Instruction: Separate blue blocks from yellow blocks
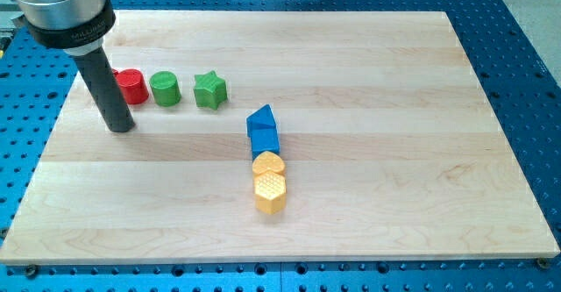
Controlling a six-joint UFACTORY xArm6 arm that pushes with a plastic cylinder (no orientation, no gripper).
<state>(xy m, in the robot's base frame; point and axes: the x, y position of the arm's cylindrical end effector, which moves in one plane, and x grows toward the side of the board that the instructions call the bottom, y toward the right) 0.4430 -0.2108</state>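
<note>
A blue triangle block (261, 117) and a blue cube (264, 141) sit touching in the board's middle. Directly below them, a yellow heart block (267, 164) touches the blue cube, and a yellow hexagon block (270, 191) touches the heart. The four form a short column. My tip (122, 127) is at the view's left, far from this column, just below and left of a red block (131, 86).
A green cylinder (164, 89) and a green star block (210, 89) stand in a row to the right of the red block. The wooden board (394, 152) lies on a blue perforated table.
</note>
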